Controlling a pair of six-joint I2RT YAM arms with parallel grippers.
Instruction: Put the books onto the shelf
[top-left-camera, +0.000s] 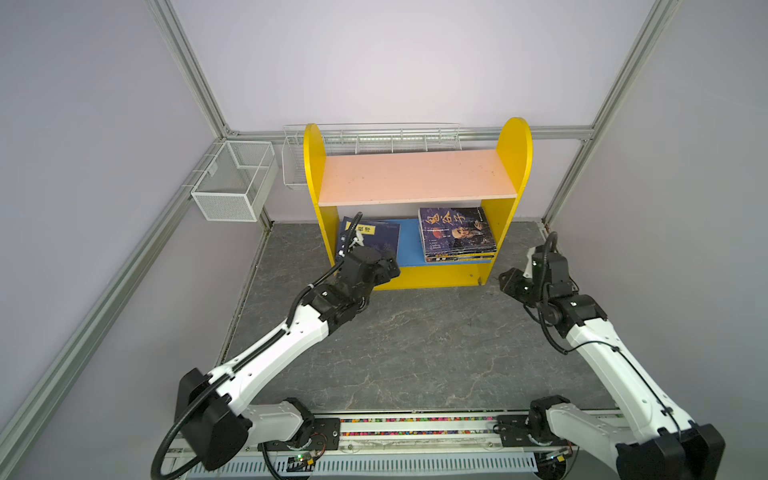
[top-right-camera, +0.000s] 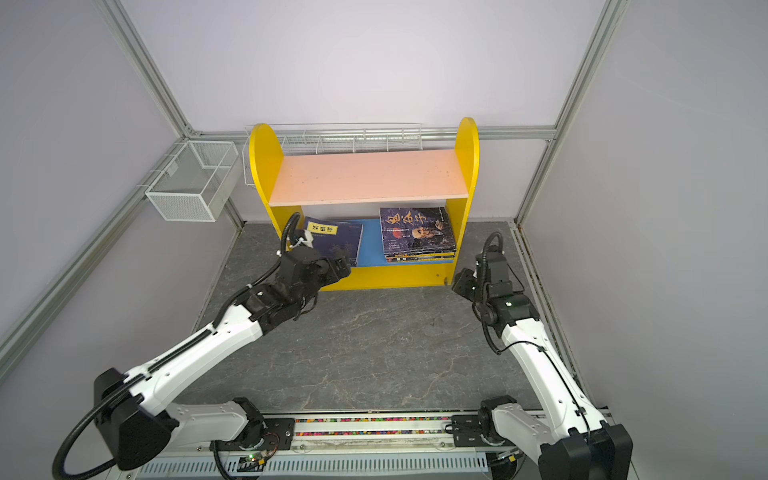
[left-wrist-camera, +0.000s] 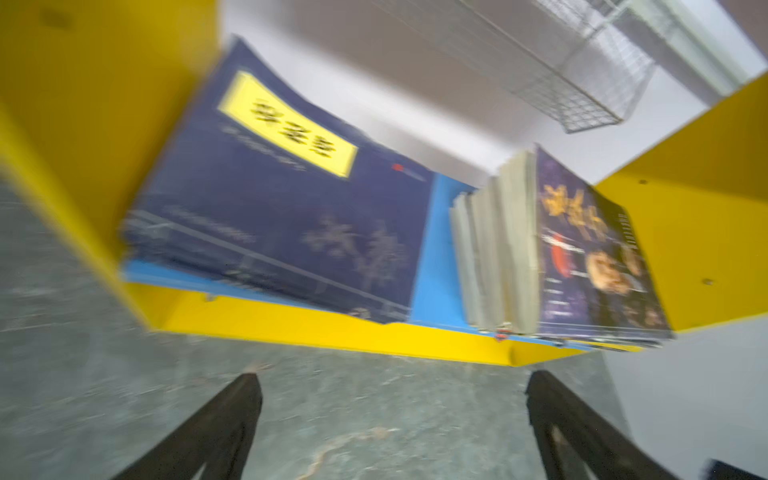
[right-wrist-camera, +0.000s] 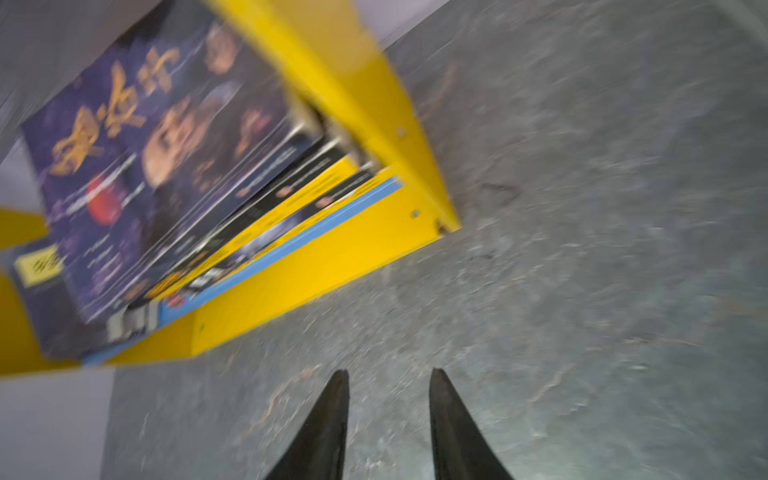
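Note:
The shelf (top-left-camera: 415, 174) (top-right-camera: 365, 174) stands at the back of the table, its pink upper board bare. On its blue lower board (top-left-camera: 409, 245), a navy book with a yellow label (top-left-camera: 376, 237) (top-right-camera: 338, 243) (left-wrist-camera: 282, 208) lies at the left. At the right is a stack of books (top-left-camera: 455, 235) (top-right-camera: 417, 230) (left-wrist-camera: 582, 249) (right-wrist-camera: 158, 145) topped by a dark cover with large Chinese characters. My left gripper (top-left-camera: 390, 268) (top-right-camera: 343, 266) (left-wrist-camera: 390, 378) hangs open and empty just before the navy book. By the shelf's right foot, my right gripper (top-left-camera: 506, 277) (top-right-camera: 459, 283) (right-wrist-camera: 388, 372) is open by a narrow gap, holding nothing.
A white mesh basket (top-left-camera: 232, 180) hangs on the left frame rail. A long wire basket (top-left-camera: 374, 137) sits behind the shelf. Aluminium posts mark the back corners. The grey stone table top (top-left-camera: 415, 340) spreads in front of the shelf.

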